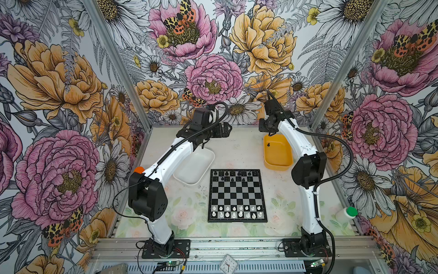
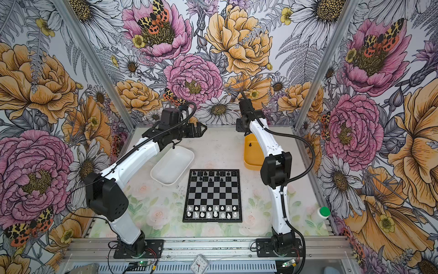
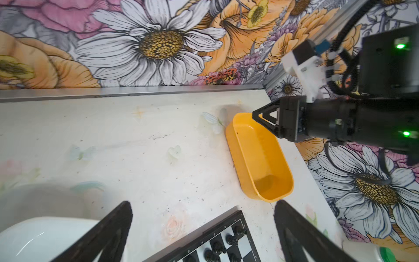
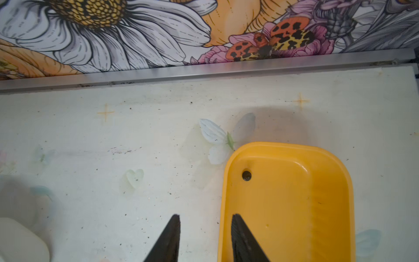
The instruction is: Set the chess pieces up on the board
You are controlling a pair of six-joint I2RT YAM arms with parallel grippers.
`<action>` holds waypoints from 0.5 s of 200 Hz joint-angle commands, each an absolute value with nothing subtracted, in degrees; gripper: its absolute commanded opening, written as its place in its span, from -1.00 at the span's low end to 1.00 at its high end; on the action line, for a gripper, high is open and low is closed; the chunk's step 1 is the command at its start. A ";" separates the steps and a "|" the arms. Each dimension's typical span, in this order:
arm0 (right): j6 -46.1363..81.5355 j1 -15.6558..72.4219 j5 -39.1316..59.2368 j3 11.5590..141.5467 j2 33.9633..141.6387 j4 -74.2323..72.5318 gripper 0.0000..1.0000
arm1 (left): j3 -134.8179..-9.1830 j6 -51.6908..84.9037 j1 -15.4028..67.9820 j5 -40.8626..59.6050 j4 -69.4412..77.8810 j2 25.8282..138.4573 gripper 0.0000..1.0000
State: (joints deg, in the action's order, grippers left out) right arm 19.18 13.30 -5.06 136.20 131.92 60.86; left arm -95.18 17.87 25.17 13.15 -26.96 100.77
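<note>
The chess pieces nearest the front are the tiny white plastic chessmen (image 1: 240, 214). They stand in two rows along the near edge of the small square chessboard with black and silvery-grey checks and a black frame (image 1: 237, 193). The board lies flat in the middle of the pale, flower-printed surface (image 1: 279, 213). Off to the right, near the surface's front corner, a white plastic bottle with a green cap (image 1: 346, 213) stands upright, well apart from the board.

On the board's two far rows stand the glossy black chessmen (image 1: 232, 179), in a looser line-up with gaps. Just beyond the board's far left corner sits a shallow white oblong plastic tub (image 1: 196, 166). Beyond the far right corner sits a yellow oblong plastic tub (image 1: 278, 163). A single black piece (image 4: 246, 175) sits in the yellow tub's far end, close to a corner.

The right hand (image 4: 206, 216) hangs above the yellow tub's rim on the side facing the middle of the surface. Its fingers are a little apart with nothing between them: one finger (image 4: 242, 238) is over the tub's inside, the other over the surface beside it.

The left hand (image 3: 204, 202) hovers past the white tub near the back edge. Its fingers are spread wide and empty.
</note>
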 commanded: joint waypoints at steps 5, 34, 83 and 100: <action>19.81 11.07 -6.12 136.50 135.26 61.16 -0.20 | -99.32 19.30 27.75 15.85 -25.20 103.69 0.98; 20.22 8.84 -5.10 136.32 138.13 61.17 -0.18 | -101.91 20.23 29.99 16.71 -25.23 108.54 0.98; 20.27 6.12 -3.98 137.67 142.86 61.08 -0.28 | -108.07 20.57 30.56 17.05 -27.16 113.58 0.98; 19.70 5.98 -3.71 138.23 144.15 61.08 -0.30 | -109.19 20.57 30.70 17.13 -27.60 114.33 0.98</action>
